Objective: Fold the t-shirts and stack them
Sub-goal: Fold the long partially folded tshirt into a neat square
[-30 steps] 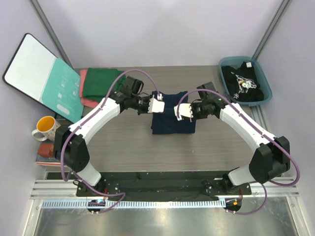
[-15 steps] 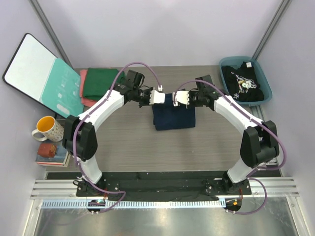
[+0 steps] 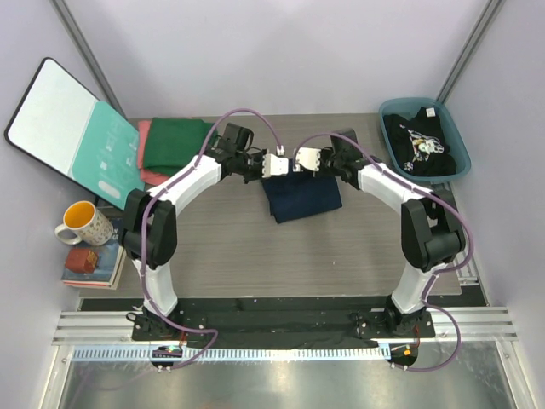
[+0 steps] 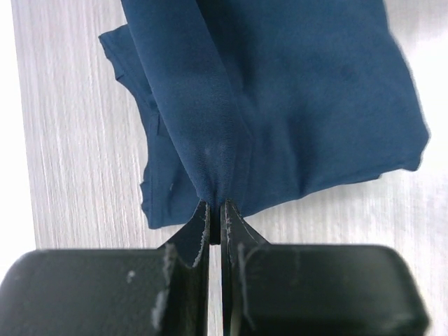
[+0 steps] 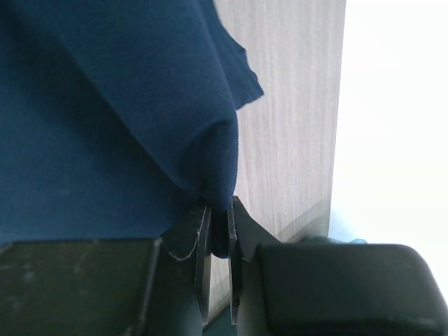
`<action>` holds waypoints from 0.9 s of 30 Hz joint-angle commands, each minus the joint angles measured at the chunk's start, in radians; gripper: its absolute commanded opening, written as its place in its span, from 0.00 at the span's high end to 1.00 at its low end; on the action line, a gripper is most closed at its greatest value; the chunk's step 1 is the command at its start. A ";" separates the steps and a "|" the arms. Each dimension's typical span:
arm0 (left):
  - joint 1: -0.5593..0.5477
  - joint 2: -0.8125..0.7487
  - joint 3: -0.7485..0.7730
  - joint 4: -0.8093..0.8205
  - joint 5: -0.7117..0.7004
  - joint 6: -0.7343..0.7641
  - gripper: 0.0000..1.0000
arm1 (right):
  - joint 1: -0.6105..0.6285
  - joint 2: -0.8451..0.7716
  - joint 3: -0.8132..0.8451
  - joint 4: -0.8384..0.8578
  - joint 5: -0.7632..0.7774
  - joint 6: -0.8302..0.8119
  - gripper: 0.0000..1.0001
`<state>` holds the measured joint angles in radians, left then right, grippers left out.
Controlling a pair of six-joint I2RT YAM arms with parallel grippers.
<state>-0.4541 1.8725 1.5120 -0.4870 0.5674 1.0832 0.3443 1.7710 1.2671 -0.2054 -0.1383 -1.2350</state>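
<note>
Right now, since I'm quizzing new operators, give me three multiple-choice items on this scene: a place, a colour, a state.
1. Where does the black t-shirt lie? A on a shelf; B in the teal bin; C on a chair.
2. The right gripper pinches which colour? A green; B salmon-pink; C navy.
3. How is the left gripper? A wide open; B shut on cloth; C out of view.
Answers: B, it fills the bin; C, the navy t-shirt hangs from it; B, its jaws clamp a navy fold.
</note>
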 commanded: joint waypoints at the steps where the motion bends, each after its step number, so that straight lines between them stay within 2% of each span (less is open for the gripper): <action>1: 0.014 0.034 0.019 0.140 -0.052 -0.046 1.00 | -0.008 0.047 0.011 0.236 0.046 0.052 0.84; 3: 0.014 0.056 0.020 0.169 -0.087 -0.055 1.00 | -0.008 0.086 0.015 0.306 0.063 0.065 0.80; 5: 0.014 0.074 0.022 0.231 -0.165 -0.066 1.00 | -0.005 0.137 0.018 0.372 0.091 0.089 0.62; 6: 0.014 0.091 0.024 0.257 -0.193 -0.074 1.00 | -0.004 0.154 0.020 0.427 0.126 0.089 0.47; 7: 0.014 0.103 0.020 0.287 -0.245 -0.083 1.00 | 0.001 0.172 0.021 0.454 0.149 0.091 0.43; 9: 0.006 0.123 0.007 0.462 -0.436 -0.118 1.00 | 0.009 0.231 0.028 0.558 0.268 0.097 0.34; 10: 0.003 0.149 -0.009 0.528 -0.501 -0.123 0.95 | 0.010 0.249 0.034 0.583 0.299 0.114 0.33; 11: 0.003 0.157 -0.016 0.651 -0.605 -0.121 0.83 | 0.012 0.261 0.046 0.610 0.319 0.123 0.32; 12: 0.005 0.166 -0.025 0.706 -0.638 -0.103 0.61 | 0.012 0.275 0.049 0.620 0.350 0.138 0.32; 13: 0.003 0.174 -0.048 0.772 -0.664 -0.098 0.45 | 0.012 0.277 0.051 0.623 0.362 0.147 0.31; 14: 0.003 0.189 -0.053 0.838 -0.699 -0.092 0.18 | 0.012 0.278 0.051 0.632 0.374 0.167 0.31; 15: 0.002 0.194 -0.053 0.843 -0.704 -0.092 0.01 | 0.012 0.275 0.048 0.632 0.382 0.175 0.31; 23: -0.012 0.120 -0.098 0.797 -0.666 -0.161 0.00 | 0.002 0.243 0.040 0.699 0.491 0.203 0.30; 25: -0.014 0.091 -0.130 0.794 -0.635 -0.176 0.00 | -0.008 0.222 0.102 0.651 0.500 0.261 0.30; 27: -0.015 0.039 -0.163 0.777 -0.576 -0.178 0.00 | -0.028 0.203 0.162 0.478 0.433 0.386 0.39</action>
<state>-0.4610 2.0392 1.3861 0.2420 -0.0803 0.9421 0.3435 2.0747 1.2980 0.3771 0.3054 -1.0325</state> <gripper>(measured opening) 0.996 0.660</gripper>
